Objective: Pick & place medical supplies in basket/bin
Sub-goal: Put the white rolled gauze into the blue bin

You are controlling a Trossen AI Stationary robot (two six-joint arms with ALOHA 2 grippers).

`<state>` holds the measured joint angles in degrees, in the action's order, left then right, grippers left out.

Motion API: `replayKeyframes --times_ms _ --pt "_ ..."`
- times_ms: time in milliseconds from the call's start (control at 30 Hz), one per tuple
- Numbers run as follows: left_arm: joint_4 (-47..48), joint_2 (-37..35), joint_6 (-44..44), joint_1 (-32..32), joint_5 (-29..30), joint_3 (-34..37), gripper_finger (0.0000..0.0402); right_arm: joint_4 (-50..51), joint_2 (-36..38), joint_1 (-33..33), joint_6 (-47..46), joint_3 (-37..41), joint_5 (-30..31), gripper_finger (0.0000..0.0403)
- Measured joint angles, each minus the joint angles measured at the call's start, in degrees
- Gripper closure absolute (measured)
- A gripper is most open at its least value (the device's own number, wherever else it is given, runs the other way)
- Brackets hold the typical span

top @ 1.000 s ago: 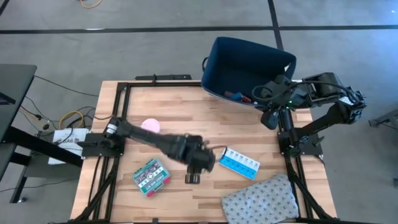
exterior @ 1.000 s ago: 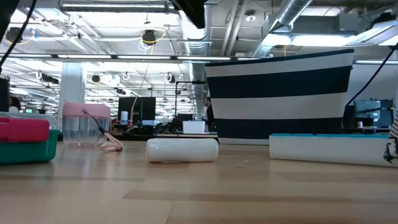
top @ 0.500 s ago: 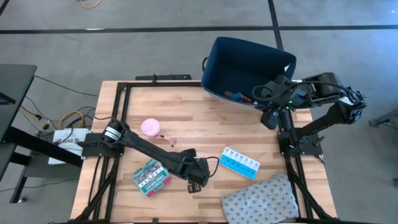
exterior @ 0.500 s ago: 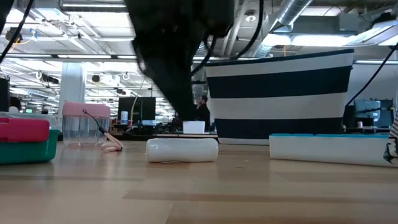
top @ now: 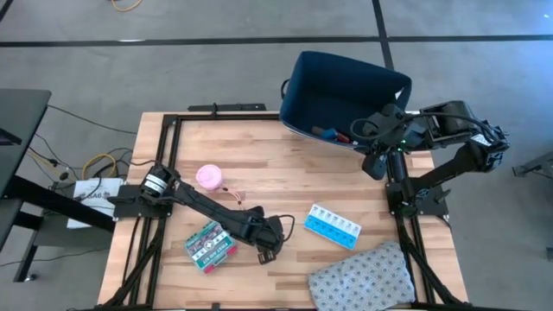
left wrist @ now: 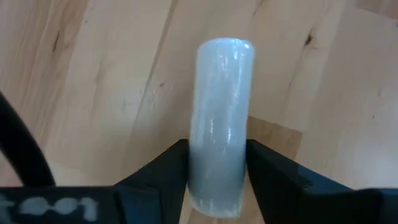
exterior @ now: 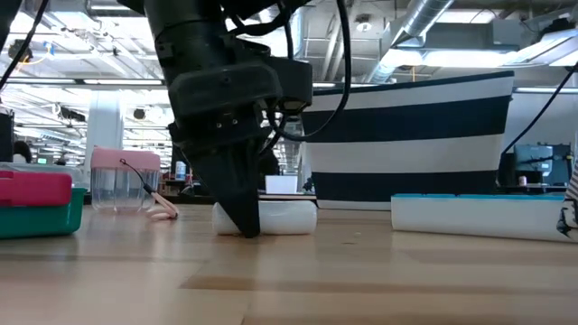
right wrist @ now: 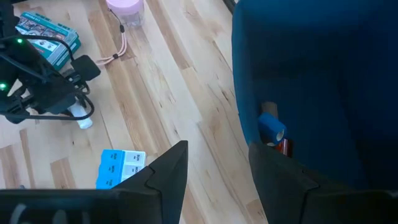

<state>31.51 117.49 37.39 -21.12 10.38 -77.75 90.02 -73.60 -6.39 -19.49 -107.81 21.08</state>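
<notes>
The white bar (left wrist: 221,106) lies flat on the wooden table (top: 259,164), in the near middle. My left gripper (left wrist: 217,180) has come down on it, one finger at each long side; in the low view it (exterior: 246,221) stands at the bar's (exterior: 284,217) left end. My right gripper (right wrist: 217,168) hangs open, high beside the navy bin (top: 341,86), with nothing between its fingers. A clear jar with a pink lid (top: 208,176), a green-red flat box (top: 210,245) and a light-blue pill organiser (top: 333,226) lie on the table. My left gripper has the white bar's two long sides (left wrist: 214,165) between its two fingers, close to one end of the bar. The fingers (left wrist: 264,177) point steeply down and lie across the bar. The bar lies flat on the table, its other end reaching out beyond the fingers.
A grey patterned cloth (top: 363,276) lies at the near right corner. The bin holds a blue cylinder (right wrist: 272,127) and a reddish item (top: 327,132). Black frame rails (top: 168,138) run along the table's left, right and far edges. Bare wood shows between the pink-lidded jar and the bin.
My left gripper has sunk from well above the table straight down onto the white bar, rolling its wrist on the way. Its fingers now stand against the bar's two sides. The bar has kept its place on the table.
</notes>
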Motion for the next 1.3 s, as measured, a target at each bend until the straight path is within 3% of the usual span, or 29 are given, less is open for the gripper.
replayKeyframes --times_ms 233,333,467,600,733,833,1000,1300 --pt "1.11 0.52 -2.12 0.2 1.64 -4.35 0.0374 0.0 0.0 0.0 -0.02 0.0 0.0 0.0239" --pt "3.97 0.52 -3.39 1.09 5.86 -9.5 0.0378 -0.02 0.0 0.04 -0.02 0.0 0.0 0.0239" --pt "15.99 0.52 -4.45 4.06 17.08 -21.75 0.0369 -0.03 0.0 0.04 -0.06 0.0 1.52 0.0239" --pt "21.26 0.51 -14.16 8.72 24.4 -35.92 0.0368 -0.04 0.0 0.04 -0.04 0.0 4.57 0.0239" --pt "19.82 0.32 -21.91 15.73 21.2 -47.27 0.0373 -0.04 0.0 0.04 -0.07 0.0 4.99 0.0239" --pt "16.23 0.26 -25.22 21.76 17.65 -50.9 0.0369 -0.02 0.0 0.04 -0.57 0.0 7.86 0.024" --pt "6.96 1.43 -29.91 32.36 11.93 -51.49 0.0364 -0.02 0.0 0.12 -1.54 0.0 17.27 0.0248" --pt "7.62 7.01 -35.17 42.75 2.72 -51.47 0.0332 -0.05 -0.87 0.13 -0.35 0.11 16.34 0.0266"
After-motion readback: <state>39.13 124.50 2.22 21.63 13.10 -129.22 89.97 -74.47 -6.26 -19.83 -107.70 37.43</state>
